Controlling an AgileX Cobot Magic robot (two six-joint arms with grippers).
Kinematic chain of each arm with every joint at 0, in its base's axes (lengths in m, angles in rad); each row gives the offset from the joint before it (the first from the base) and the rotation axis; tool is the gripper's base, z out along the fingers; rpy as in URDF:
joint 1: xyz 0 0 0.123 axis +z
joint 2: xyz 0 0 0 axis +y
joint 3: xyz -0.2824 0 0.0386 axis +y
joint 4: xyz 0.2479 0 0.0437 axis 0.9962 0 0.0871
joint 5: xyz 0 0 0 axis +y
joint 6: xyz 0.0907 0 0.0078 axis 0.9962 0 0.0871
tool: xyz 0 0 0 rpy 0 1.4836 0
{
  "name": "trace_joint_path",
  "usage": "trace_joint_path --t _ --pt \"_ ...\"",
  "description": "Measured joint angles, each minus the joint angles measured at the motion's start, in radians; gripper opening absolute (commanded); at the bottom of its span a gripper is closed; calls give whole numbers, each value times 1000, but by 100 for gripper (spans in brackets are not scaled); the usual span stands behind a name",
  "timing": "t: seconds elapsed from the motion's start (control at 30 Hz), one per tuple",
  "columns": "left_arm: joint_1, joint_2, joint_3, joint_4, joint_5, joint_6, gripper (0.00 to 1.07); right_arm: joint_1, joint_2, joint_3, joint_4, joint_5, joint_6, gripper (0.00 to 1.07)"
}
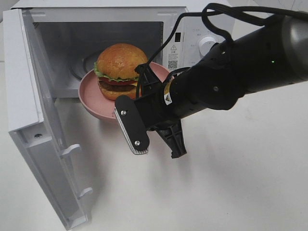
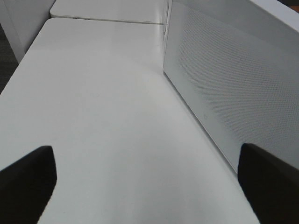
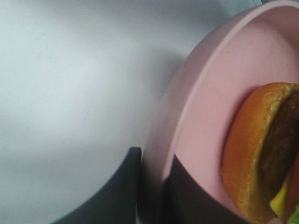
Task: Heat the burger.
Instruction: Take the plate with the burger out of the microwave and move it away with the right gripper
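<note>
The burger (image 1: 120,65), with its golden bun, lettuce, tomato and dark patty, sits on a pink plate (image 1: 91,91) at the mouth of the open microwave (image 1: 53,29). The plate's front edge sticks out past the opening. My right gripper (image 1: 120,108) reaches in from the right and is shut on the plate's near rim. In the right wrist view the gripper (image 3: 156,186) pinches the plate (image 3: 210,116) beside the burger (image 3: 252,154). My left gripper (image 2: 147,154) is open over bare table, holding nothing, and does not show in the exterior view.
The microwave door (image 1: 29,120) hangs wide open toward the front left; in the left wrist view the door (image 2: 224,79) stands just beside the left gripper. The control knob (image 1: 208,43) is behind the right arm. White table (image 1: 231,183) lies in front.
</note>
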Motion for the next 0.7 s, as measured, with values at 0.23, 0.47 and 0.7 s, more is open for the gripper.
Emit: trace_joint_path --t 0.23,0.47,0.7 --pt "0 0 0 0 0 0 98 27 -100 94 -3 -14 0 0" --pt "0 0 0 0 0 0 98 42 -185 175 -4 -21 0 0" --pt "0 0 0 0 0 0 98 42 -329 299 -4 -7 0 0"
